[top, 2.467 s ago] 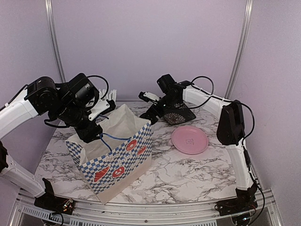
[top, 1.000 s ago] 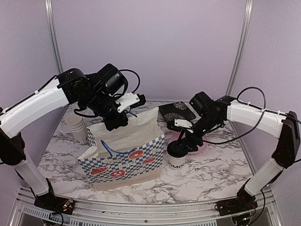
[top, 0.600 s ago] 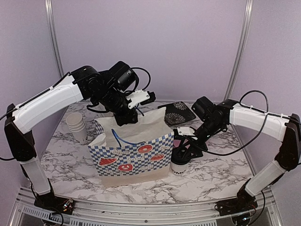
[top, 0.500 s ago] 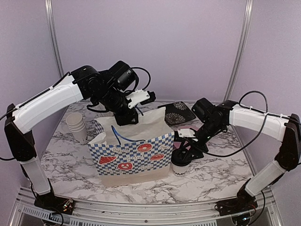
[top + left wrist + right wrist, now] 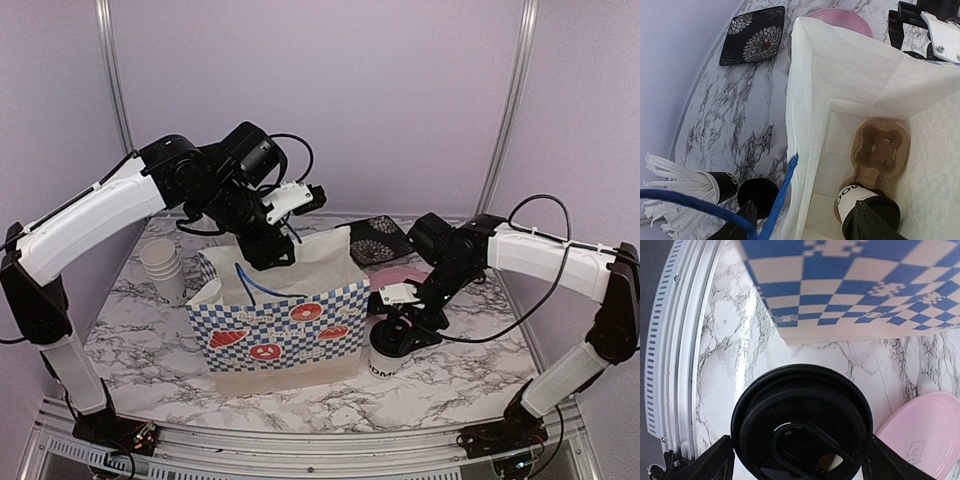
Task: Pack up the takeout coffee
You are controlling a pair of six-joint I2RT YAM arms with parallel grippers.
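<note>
Bag (image 5: 280, 320): sitting further right than a second ago. Left gripper (image 5: 268, 252): reaching down over the back rim, jaws spread, straddling the wall, gripping nothing. First coffee cup (image 5: 867, 207): sitting inside, in the carrier (image 5: 880, 150). Second coffee cup (image 5: 385, 352): standing just right of the bag, right gripper (image 5: 398, 335) clamping its lid from above. Packing is seemingly halfway.

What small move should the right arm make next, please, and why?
Probably lift the coffee cup straight up: the right pincer grips its lid, it stands on the table beside the bag, and the carrier inside has a free slot next to the other cup.
</note>
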